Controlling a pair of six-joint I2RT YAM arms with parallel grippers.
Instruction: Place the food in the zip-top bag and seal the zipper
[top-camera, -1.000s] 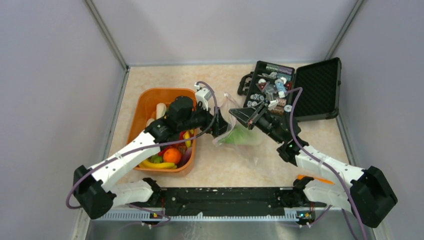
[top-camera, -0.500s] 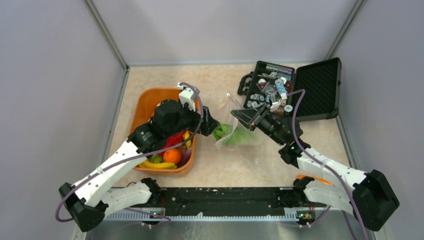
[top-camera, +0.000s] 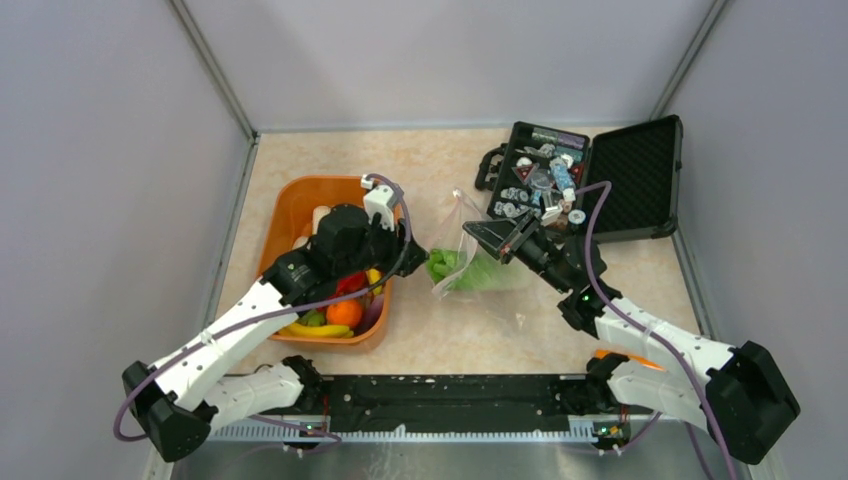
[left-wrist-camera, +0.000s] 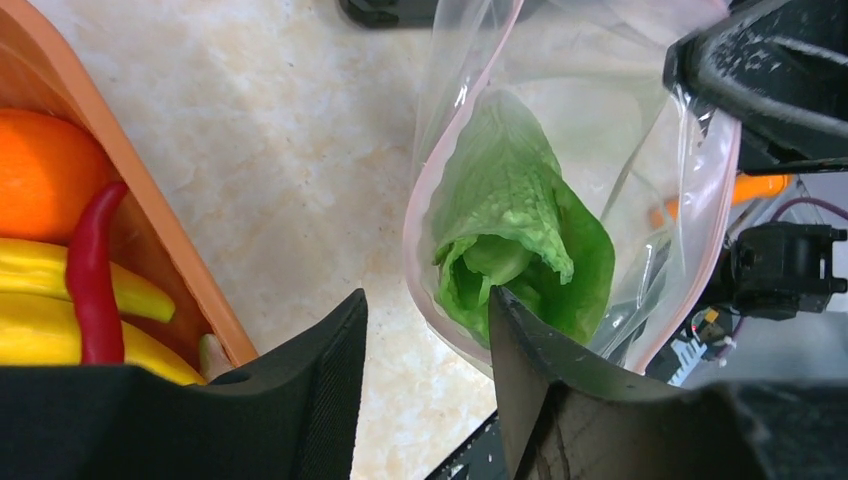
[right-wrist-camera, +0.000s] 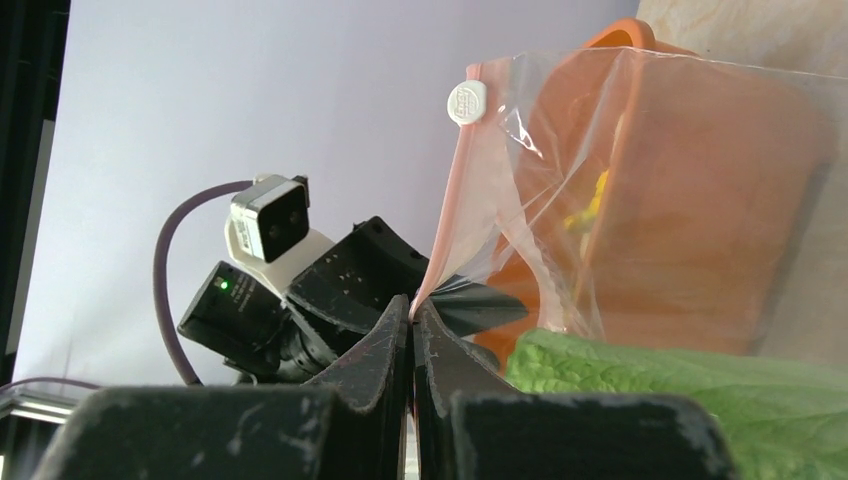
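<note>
Inside the zip-top bag (left-wrist-camera: 625, 110) lies one green lettuce leaf (left-wrist-camera: 510, 225).

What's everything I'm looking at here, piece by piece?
orange plastic tub: one, orange, left side
yellow toy bananas: at least two, yellow, in the tub
toy orange: one, orange, in the tub
red toy chilli: one, red, across the bananas
clear zip-top bag: one, clear, pink-edged, centre
green lettuce leaf: one, green, inside the bag
black hard case: one, black, open, far right
left gripper: one, black, open, by the bag's mouth
right gripper: one, black, shut on the bag's edge
</note>
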